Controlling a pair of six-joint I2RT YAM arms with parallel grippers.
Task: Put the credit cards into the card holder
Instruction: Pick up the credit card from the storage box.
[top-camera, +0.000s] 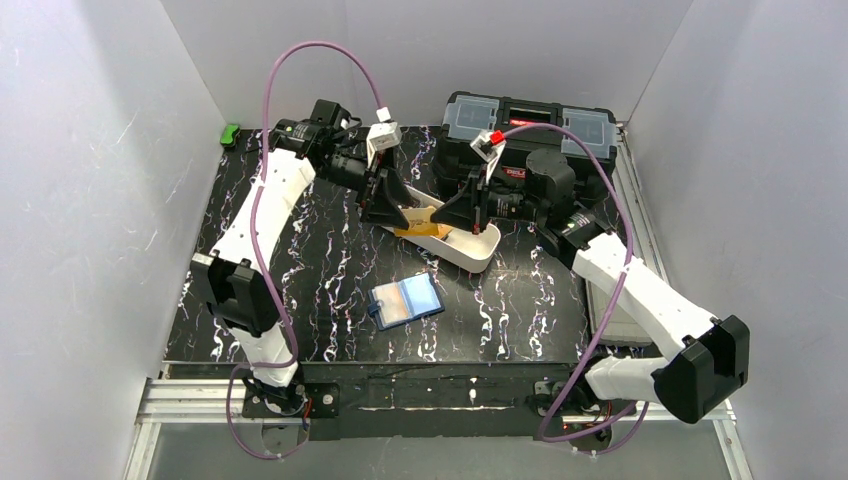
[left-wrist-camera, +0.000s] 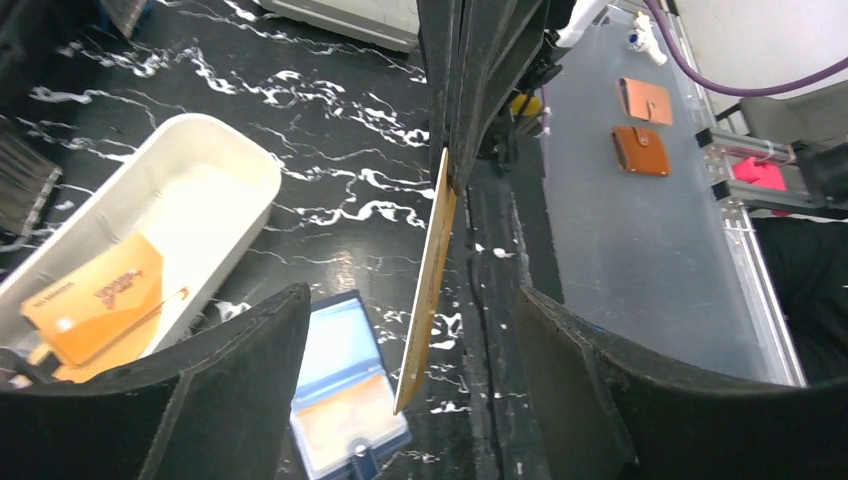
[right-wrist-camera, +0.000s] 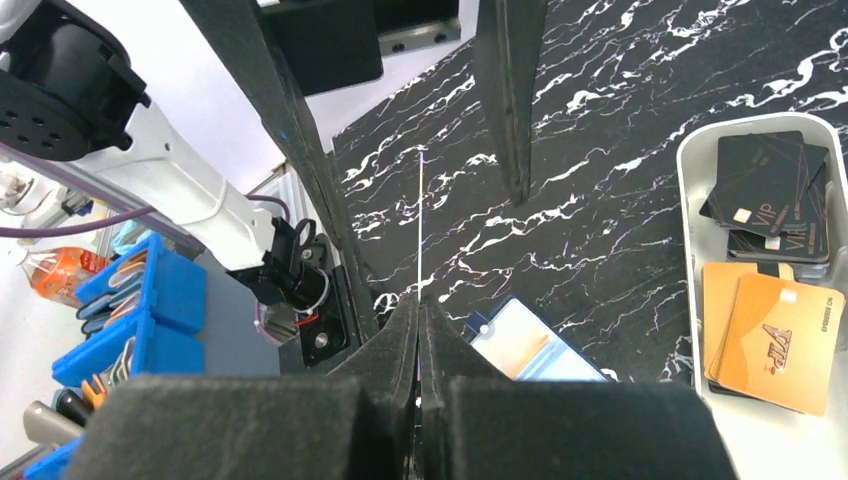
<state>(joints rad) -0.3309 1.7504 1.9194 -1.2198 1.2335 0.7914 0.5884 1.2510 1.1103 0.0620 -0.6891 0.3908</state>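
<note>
One orange credit card (left-wrist-camera: 428, 290) clamped edge-on in the right gripper (right-wrist-camera: 420, 310), jaws pressed together on its end. Stands between the fingers of the left gripper (left-wrist-camera: 412, 305), spread apart on either side and, as far as visible, not touching it. Card holder (top-camera: 405, 300) lying unfolded on the black marbled table (top-camera: 300, 260), light blue inside up, nearer to the arm bases than the white tray (left-wrist-camera: 250, 165). More orange cards (right-wrist-camera: 770, 340) and black cards (right-wrist-camera: 765, 190) stacked inside that tray.
</note>
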